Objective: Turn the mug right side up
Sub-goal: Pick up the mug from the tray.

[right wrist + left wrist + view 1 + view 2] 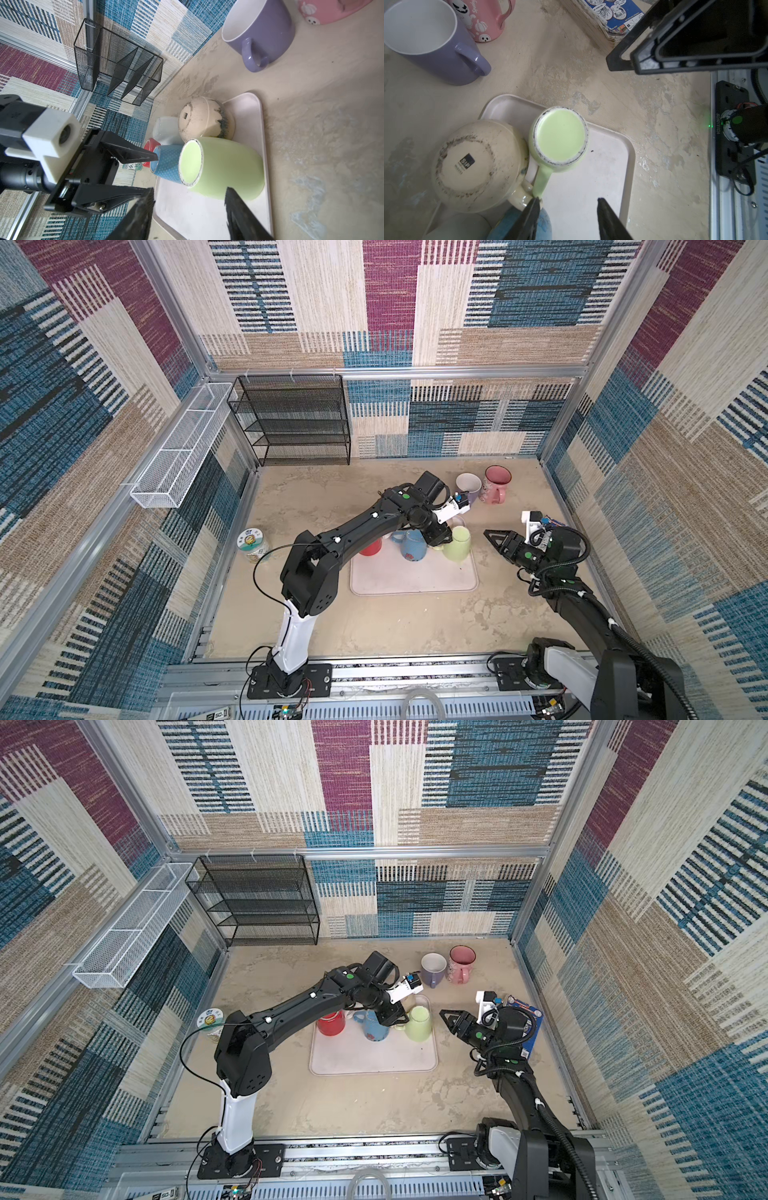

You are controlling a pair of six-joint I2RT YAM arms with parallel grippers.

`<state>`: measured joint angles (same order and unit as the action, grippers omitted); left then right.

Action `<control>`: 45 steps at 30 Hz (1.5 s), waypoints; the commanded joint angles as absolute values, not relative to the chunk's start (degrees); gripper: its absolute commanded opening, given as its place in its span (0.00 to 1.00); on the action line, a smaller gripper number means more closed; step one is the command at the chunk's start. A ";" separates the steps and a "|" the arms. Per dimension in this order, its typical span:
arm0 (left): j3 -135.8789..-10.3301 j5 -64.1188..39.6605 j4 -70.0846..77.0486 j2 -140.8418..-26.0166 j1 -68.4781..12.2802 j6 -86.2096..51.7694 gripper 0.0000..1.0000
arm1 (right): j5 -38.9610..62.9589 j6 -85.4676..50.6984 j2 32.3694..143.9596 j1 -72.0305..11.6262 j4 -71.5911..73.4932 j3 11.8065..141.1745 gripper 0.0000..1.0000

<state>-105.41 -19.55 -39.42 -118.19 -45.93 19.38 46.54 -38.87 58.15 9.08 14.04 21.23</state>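
A light green mug [457,546] [419,1024] [560,135] [224,166] stands upside down at the far right corner of the pale tray [415,583] [593,176]. Its handle points toward my left gripper [438,536] [392,1017] [568,199]. That gripper hovers over the tray, open, and one fingertip [536,200] sits right at the end of the green handle, with only bare tray between the jaws. My right gripper [489,534] [444,1014] [189,189] is open and empty just right of the tray, pointing at the green mug.
Also upside down on the tray are a cream mug [477,164], a blue mug [411,547] and a red mug [371,548]. Upright purple [467,485] and pink [496,483] mugs stand behind. A book [534,1027] lies at right, a jar [253,545] at left, a black rack [291,423] at the back.
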 commanded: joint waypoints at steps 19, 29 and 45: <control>-102.85 -17.67 -36.65 -121.31 -49.15 20.77 0.34 | 47.89 -38.74 57.37 9.28 17.20 19.95 0.58; -100.42 -11.77 -34.89 -120.58 -50.17 15.93 0.32 | 47.90 -38.47 57.09 9.32 17.27 19.41 0.58; -102.04 -5.57 -35.97 -122.95 -51.93 11.59 0.25 | 47.90 -38.32 56.35 9.23 17.20 19.02 0.58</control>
